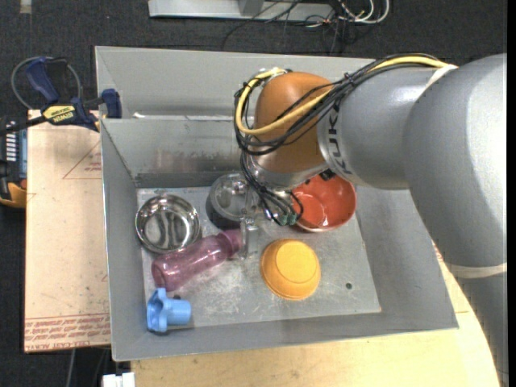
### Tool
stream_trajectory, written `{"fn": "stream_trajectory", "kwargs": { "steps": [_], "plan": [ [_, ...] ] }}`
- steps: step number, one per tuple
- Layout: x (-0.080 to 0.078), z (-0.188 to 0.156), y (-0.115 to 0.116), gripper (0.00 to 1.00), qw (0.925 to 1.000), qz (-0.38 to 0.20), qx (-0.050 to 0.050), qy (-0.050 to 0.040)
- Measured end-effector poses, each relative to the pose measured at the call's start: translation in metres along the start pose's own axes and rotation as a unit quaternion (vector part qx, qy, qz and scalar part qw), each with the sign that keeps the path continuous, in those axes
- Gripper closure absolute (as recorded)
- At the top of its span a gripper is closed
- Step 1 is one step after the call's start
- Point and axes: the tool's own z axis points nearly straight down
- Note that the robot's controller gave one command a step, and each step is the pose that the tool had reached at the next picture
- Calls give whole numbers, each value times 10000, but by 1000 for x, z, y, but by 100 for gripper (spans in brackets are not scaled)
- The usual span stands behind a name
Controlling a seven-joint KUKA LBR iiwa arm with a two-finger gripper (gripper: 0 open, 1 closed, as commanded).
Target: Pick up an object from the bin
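Bin: 1 steel bowl; right of it, 1 dark round vessel, 1 yellow bowl, 1 red bowl; below it, 1 pink cup, 1 blue plastic piece.

1. A shiny steel bowl stands open side up at the left.
2. A small blue plastic piece lies in front of it, apart from it.
3. A rounded yellow-orange bowl sits well to the right of the steel one.
4. A red-orange bowl, partly covered, lies just behind the yellow-orange one.
5. Loose cables trail over the dark floor at the top.
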Motion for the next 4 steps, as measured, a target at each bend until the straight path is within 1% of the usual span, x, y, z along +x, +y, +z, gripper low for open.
{"fn": "stream_trajectory", "kwargs": {
  "steps": [1, 2, 3, 4],
  "plan": [
    [24, 6, -20, 0, 9936, -1124, 0, -40],
    [-11, 16, -19, 100, 9979, 645, -12, -5],
    [-11, 16, -19, 100, 9979, 645, -12, -5],
    [-36, 28, -14, 0, 9980, -625, -21, 12]
  ]
}}
